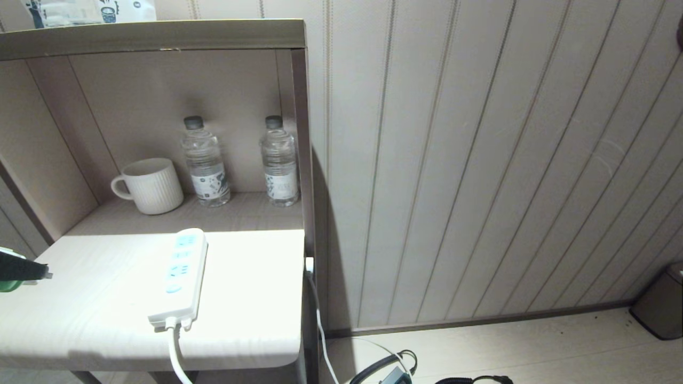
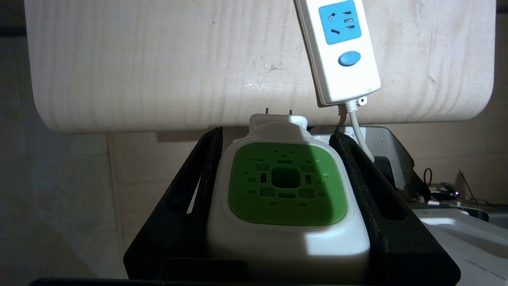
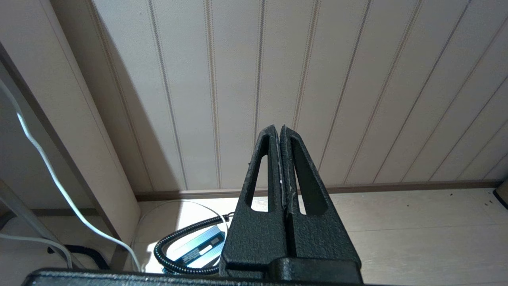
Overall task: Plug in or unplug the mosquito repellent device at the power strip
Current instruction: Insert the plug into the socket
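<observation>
The long flat white plastic power strip [image 1: 181, 278] lies flat on the pale wooden tabletop, its row of pale blue socket faces up, its white cable leaving the near end and dropping over the table's front edge. No plug sits in the sockets that show. The small mosquito repellent device [image 2: 286, 198] (white rounded-square casing with a perforated green centre) is off the strip, near the table's front edge, its two metal prongs bare and pointing toward the table.
</observation>
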Tool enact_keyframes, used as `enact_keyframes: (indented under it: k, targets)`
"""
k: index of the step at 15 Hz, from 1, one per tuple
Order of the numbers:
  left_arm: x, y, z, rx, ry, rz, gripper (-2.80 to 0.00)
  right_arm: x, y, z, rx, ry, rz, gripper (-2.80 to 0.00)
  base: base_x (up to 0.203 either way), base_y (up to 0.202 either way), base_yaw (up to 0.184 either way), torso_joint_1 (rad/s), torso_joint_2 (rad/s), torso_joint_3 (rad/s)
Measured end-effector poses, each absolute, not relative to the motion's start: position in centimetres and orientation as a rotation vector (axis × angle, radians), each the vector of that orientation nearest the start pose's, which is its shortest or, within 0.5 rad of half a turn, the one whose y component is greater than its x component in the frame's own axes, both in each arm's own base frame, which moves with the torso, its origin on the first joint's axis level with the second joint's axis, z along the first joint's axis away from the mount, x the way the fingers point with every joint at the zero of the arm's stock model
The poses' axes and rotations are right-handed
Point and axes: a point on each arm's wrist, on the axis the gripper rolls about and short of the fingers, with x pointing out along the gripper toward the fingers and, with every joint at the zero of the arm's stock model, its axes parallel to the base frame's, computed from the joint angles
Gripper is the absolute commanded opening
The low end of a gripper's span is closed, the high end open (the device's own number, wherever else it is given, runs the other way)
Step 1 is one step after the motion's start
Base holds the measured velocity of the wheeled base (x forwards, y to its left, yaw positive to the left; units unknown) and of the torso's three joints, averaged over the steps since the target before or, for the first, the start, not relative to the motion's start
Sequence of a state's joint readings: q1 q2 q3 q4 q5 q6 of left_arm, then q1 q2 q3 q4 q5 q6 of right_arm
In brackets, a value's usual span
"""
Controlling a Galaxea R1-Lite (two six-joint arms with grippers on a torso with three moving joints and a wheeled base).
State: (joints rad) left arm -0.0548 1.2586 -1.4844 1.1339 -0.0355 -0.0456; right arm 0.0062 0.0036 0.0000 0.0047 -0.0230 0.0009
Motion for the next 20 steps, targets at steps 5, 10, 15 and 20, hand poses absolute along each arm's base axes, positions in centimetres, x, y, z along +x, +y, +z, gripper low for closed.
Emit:
enact_keyframes:
  k: [5,10,15,20]
  targets:
    - [15.4,-1.5,33.6,-0.113,1.000,-0.115,-2.80,-2.3,-0.1,7.5,0.002,0.008,-0.017,-2.80,0.000,0.000,0.000,0.000,0.00,0.000]
    - [17.9,-2.3,33.8,-0.132,1.095,-0.175,-2.80,-2.3,-0.1,7.5,0.001,0.008,-0.019,-2.80,0.000,0.000,0.000,0.000,0.00,0.000]
    - [18.5,-2.4,33.5,-0.130,1.124,-0.176,-2.80,-2.3,-0.1,7.5,0.003,0.009,-0.020,-2.80,0.000,0.000,0.000,0.000,0.00,0.000]
    - [18.1,-2.7,33.2,-0.134,1.171,-0.179,-2.80,-2.3,-0.1,7.5,0.003,0.009,-0.020,-2.80,0.000,0.000,0.000,0.009,-0.02,-0.014]
